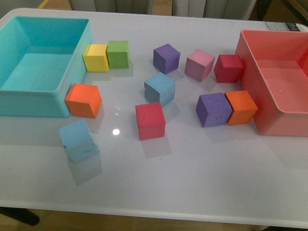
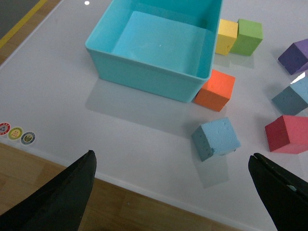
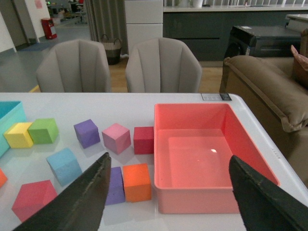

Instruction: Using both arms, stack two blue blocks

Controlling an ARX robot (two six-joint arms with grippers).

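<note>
Hovering both tools wide and empty, we find the front blue block [image 2: 216,139] just ahead of our left tool [image 2: 172,156]. The central blue block [image 1: 159,88] sits mid-way across the surface [image 1: 192,183], likelier reached by our right tool [image 3: 170,156].

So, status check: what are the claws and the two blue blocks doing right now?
Left gripper open, empty. Right gripper open, empty. Near blue block and centre blue block apart, unstacked. Red block close by centre one; tops clear.
</note>
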